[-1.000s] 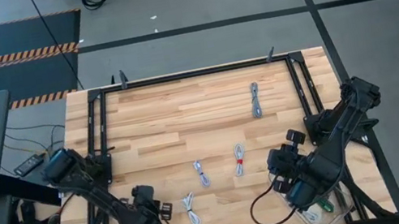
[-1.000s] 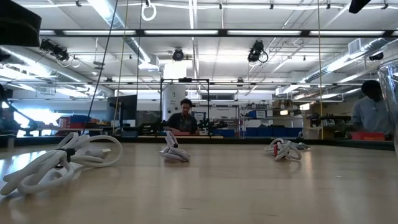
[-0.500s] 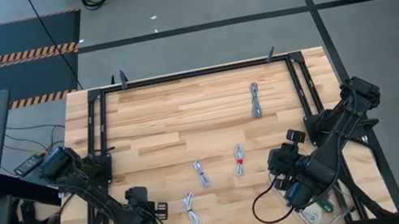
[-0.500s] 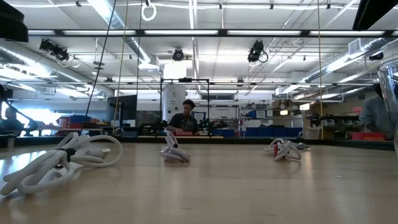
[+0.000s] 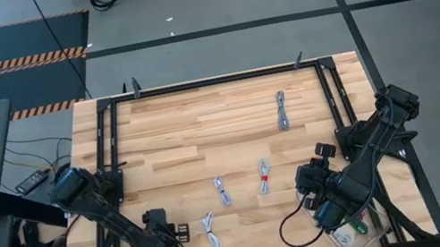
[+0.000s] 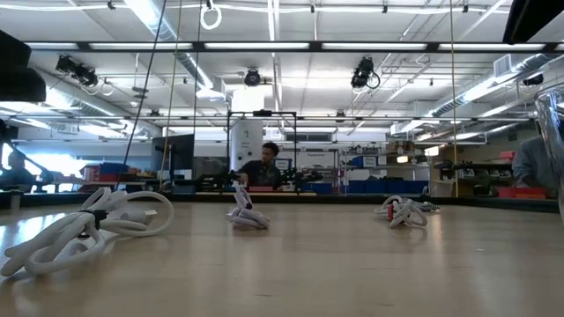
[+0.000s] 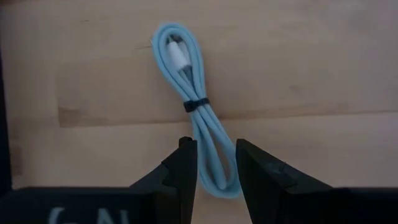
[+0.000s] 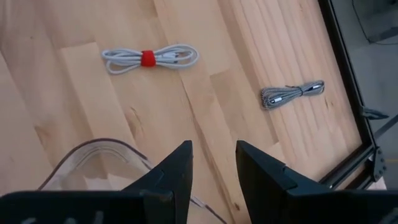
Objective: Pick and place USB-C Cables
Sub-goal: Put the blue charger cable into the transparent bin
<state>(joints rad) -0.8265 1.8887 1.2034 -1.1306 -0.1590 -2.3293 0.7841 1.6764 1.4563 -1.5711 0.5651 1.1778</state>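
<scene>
Several coiled USB-C cables lie flat on the wooden table. A pale one with a black tie (image 5: 211, 231) (image 7: 198, 102) (image 6: 88, 224) is near the near edge. A grey one (image 5: 223, 191) (image 6: 247, 216) and a grey one with a red tie (image 5: 263, 176) (image 8: 149, 58) (image 6: 404, 211) lie mid-table. A braided grey one (image 5: 281, 110) (image 8: 292, 94) lies farther back. My left gripper (image 5: 171, 244) (image 7: 214, 165) is open above the pale cable's near loop, one finger on either side. My right gripper (image 5: 325, 205) (image 8: 211, 168) is open over the clear tray (image 8: 93, 152).
The clear plastic tray (image 5: 357, 228) sits at the near right corner under my right arm, with a green cable inside. A black frame (image 5: 195, 85) runs round the table. A loose black cord (image 5: 289, 229) loops beside my right arm. People sit in the room beyond the far edge.
My left arm has moved only slightly and is still about where it was. The cables have not moved.
</scene>
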